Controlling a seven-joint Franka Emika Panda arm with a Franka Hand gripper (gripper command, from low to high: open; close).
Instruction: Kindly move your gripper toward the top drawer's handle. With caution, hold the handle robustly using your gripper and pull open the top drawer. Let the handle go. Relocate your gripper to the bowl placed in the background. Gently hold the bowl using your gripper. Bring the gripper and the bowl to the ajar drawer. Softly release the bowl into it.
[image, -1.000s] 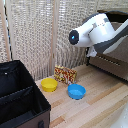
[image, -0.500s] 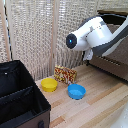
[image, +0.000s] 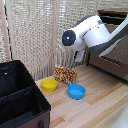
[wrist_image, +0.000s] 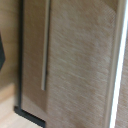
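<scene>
A: What moved?

B: The arm (image: 95, 35) has swung over, further toward the exterior view's left than a second ago. It now hangs beyond the bowls, right by the dresser (image: 112, 57).

A: And the drawer (wrist_image: 75, 65)?

B: The wrist view is full of it. It looks shut, and the handle (wrist_image: 46, 45) is close. So the arm seems to be lining up for the grab.

A: Is the gripper open?

B: Yes. It is wide open.

A: The bowl (image: 49, 84)?

B: On the table, out from the dresser, just beside the blue bowl (image: 76, 91) and untouched.
</scene>
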